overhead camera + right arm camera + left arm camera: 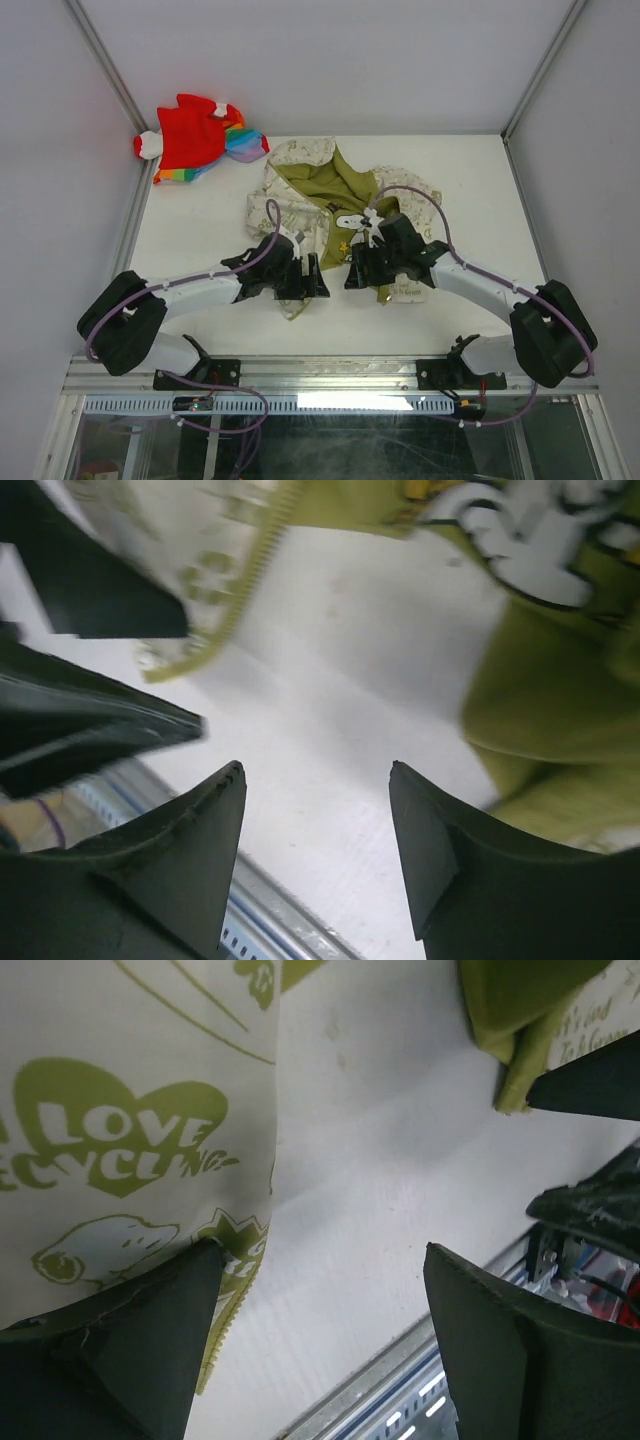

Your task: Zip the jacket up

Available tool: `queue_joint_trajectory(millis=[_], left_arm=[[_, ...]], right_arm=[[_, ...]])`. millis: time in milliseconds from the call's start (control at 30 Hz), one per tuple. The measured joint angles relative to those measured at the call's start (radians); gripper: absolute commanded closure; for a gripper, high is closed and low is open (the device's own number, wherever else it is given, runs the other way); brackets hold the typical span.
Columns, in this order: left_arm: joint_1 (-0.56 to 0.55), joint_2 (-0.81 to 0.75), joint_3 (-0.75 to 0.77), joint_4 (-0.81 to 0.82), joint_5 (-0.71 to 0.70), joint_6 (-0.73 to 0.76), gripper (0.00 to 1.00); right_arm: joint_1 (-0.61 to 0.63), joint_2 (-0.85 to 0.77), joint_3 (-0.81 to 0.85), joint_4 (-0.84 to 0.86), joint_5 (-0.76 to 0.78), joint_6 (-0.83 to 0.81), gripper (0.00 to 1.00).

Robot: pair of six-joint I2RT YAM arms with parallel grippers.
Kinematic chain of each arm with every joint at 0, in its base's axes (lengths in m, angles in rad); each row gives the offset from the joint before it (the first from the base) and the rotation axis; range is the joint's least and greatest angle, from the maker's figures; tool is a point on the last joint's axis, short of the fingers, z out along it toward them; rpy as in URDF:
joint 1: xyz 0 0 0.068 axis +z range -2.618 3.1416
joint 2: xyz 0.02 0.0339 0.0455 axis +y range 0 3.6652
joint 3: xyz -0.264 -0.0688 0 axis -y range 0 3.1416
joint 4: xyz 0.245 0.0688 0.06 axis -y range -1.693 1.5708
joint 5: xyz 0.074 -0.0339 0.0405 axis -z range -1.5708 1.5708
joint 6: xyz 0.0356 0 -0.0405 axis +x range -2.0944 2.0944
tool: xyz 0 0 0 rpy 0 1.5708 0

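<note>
1. I see the small cream-white fabric jacket with olive-green print [335, 190] lying unzipped mid white table [200, 225].
2. Left gripper [305, 285]: jaws spread, one finger [140, 1350] at the hem.
3. Right gripper [358, 272]: jaws spread, empty.

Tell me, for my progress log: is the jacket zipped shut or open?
Open. The jacket lies parted in front, olive lining showing; wrist views show bare table beside unjoined zipper teeth.

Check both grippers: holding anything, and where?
Nothing held: left gripper and right gripper both open, bare white table between fingers, beside the cream-and-olive fabric jacket.
</note>
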Motion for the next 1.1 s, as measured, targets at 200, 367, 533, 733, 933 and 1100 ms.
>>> queue_joint_trajectory(millis=[200,367,533,733,933,1100], left_arm=[[-0.083,0.005,0.007,0.050,0.020,-0.048,0.13],[-0.082,-0.102,0.007,0.032,-0.029,-0.066,0.09],[-0.082,-0.190,0.011,0.009,-0.100,-0.066,0.07],[-0.074,-0.193,0.012,-0.012,-0.161,-0.054,0.07],[-0.074,-0.193,0.011,-0.020,-0.181,-0.044,0.07],[-0.074,-0.193,0.011,-0.020,-0.191,-0.044,0.07]], right_arm=[[0.097,-0.005,0.086,-0.020,0.036,0.007,0.37],[0.060,-0.098,0.084,-0.140,0.275,0.039,0.31],[0.026,-0.116,0.017,-0.131,0.369,0.081,0.25],[0.026,-0.047,-0.049,-0.069,0.426,0.120,0.20],[0.026,-0.010,-0.051,-0.007,0.483,0.148,0.21],[0.048,0.035,-0.030,0.065,0.399,0.107,0.27]])
